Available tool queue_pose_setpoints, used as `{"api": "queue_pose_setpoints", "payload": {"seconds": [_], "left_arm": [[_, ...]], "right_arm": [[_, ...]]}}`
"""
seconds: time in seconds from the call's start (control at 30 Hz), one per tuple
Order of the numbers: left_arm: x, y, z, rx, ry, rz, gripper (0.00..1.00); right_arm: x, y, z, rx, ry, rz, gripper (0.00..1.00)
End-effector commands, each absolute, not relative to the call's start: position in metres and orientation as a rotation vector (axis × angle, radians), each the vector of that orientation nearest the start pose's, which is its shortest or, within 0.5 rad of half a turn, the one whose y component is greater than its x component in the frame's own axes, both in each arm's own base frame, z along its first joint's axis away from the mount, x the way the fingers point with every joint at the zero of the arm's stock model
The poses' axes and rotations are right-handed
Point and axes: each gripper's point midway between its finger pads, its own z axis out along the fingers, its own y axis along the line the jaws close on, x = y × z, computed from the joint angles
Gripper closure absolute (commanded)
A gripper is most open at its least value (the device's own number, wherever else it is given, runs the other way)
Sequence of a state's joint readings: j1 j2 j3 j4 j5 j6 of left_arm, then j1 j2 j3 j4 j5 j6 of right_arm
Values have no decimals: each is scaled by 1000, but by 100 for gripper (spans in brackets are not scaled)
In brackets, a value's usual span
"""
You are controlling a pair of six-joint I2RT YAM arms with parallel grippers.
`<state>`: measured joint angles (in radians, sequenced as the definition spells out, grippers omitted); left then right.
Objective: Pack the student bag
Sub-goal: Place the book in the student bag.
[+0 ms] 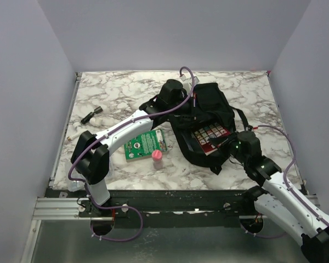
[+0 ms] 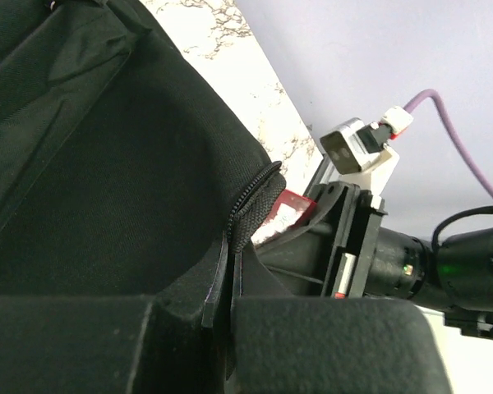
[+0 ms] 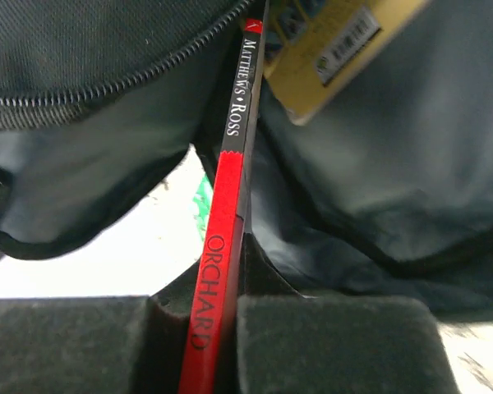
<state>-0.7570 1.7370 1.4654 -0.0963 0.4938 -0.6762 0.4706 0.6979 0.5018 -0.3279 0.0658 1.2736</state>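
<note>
Working on the student bag (image 1: 208, 104), slumped flat on the marble table (image 1: 115, 93) between the two grippers. Pinching the bag's zip edge (image 2: 253, 199) at its far left side with the left gripper (image 2: 228, 308), jaws pressed together on the black fabric and holding the mouth up and apart. Clamping a thin red-spined book (image 3: 218, 246) in the right gripper (image 3: 218, 328) at the bag's near right corner, pads tight on either side of the spine. Feeding that book, by the look of it, into the opening, with its front end lying under the bag's lip, its checkered cover showing in the gap from above, and its tail end sticking out toward the near right. Pointing the book's long axis straight from the right gripper into the bag's interior, so probably calling for a push along that same line, away from the right arm and toward the left gripper. Leaving the right arm nearer the load, the left only propping the mouth. Waiting just off the bag's left side: a green book (image 1: 144, 144) and a pink-capped bottle (image 1: 157, 159), neither being touched; farther out on that side, a small dark object (image 1: 91, 115).
</note>
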Motion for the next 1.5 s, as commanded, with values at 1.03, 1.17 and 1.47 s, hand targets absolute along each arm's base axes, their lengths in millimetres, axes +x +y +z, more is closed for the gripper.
{"api": "queue_pose_setpoints", "payload": {"seconds": [1.03,1.17,1.47], "left_arm": [[275,-426,281,510,2104,-1449,100],[281,-420,284,502,2104,-1365,100],[278,-421,278,537,2111,-1367,100]], "right_arm": [[301,176,102,1006,1842,1287,99],[349,168,128,1019,1680,1242,100],[320,197,77,857,2011,1376,44]]}}
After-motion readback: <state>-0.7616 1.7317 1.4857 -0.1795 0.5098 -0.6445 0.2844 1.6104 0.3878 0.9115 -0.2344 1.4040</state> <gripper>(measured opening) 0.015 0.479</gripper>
